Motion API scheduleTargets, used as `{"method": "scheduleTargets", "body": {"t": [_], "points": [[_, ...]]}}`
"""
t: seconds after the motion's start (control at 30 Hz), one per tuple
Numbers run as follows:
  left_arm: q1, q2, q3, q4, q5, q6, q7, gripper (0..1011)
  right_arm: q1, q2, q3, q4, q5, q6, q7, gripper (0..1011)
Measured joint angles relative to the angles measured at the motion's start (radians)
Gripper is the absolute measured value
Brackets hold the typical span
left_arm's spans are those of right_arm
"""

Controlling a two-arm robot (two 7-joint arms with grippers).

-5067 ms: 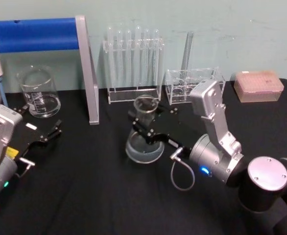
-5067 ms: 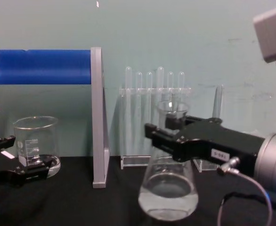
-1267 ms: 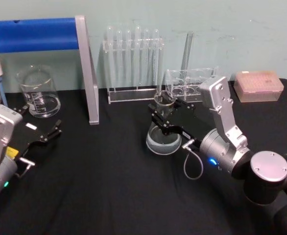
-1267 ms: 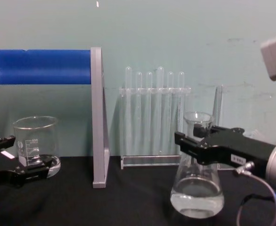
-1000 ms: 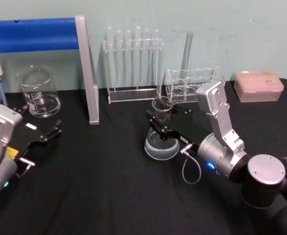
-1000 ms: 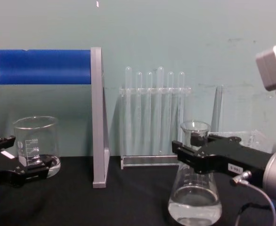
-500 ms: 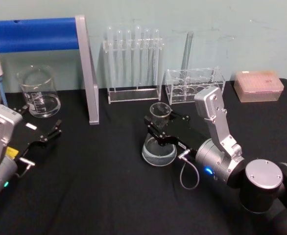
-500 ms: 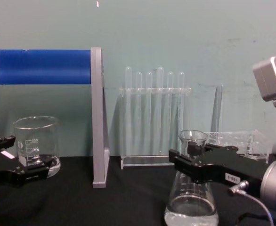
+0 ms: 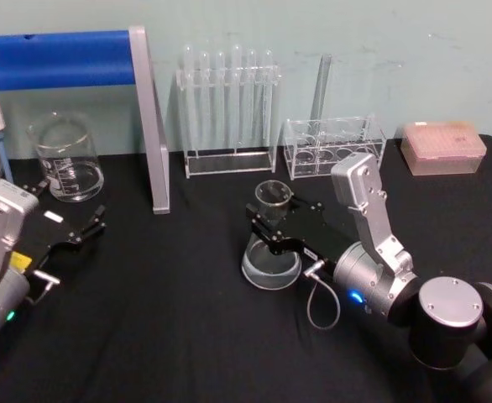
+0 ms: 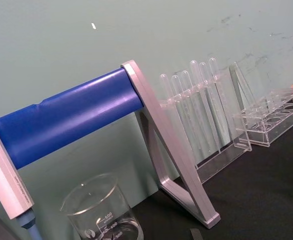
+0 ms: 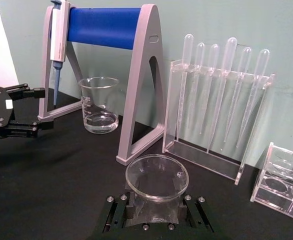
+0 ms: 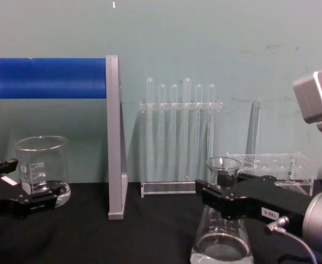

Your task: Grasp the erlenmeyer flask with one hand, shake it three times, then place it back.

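The erlenmeyer flask (image 9: 271,252) is clear glass with a little clear liquid. It stands upright in the middle of the black table. My right gripper (image 9: 273,225), the hand, is shut around its neck just under the flared rim. In the chest view the flask (image 12: 220,242) hangs low at the bottom edge, with the black jaws (image 12: 218,198) across its neck. I cannot tell whether its base touches the table. The right wrist view looks down on the flask's rim (image 11: 157,177) between the fingers. My left gripper (image 9: 76,235) rests open at the table's left, holding nothing.
A glass beaker (image 9: 65,159) stands at the back left under a blue-barred pipette stand (image 9: 61,59). A rack of test tubes (image 9: 229,109) and a small clear rack (image 9: 330,147) stand behind the flask. A pink tip box (image 9: 443,147) sits at the back right.
Over the last few seconds the right gripper has carried the flask lower and to the right. The left arm has not moved.
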Motion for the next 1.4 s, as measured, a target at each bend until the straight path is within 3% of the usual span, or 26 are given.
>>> {"method": "scheduleTargets", "body": {"t": [0.93, 1.4], "points": [[0.000, 0.000, 0.000, 0.000, 0.000, 0.000, 0.000, 1001, -0.005, 0.002, -0.005, -0.004, -0.003, 0.009, -0.005, 456], [0.000, 0.000, 0.000, 0.000, 0.000, 0.000, 0.000, 1001, -0.005, 0.002, -0.004, -0.003, -0.004, 0.011, -0.005, 885]]}}
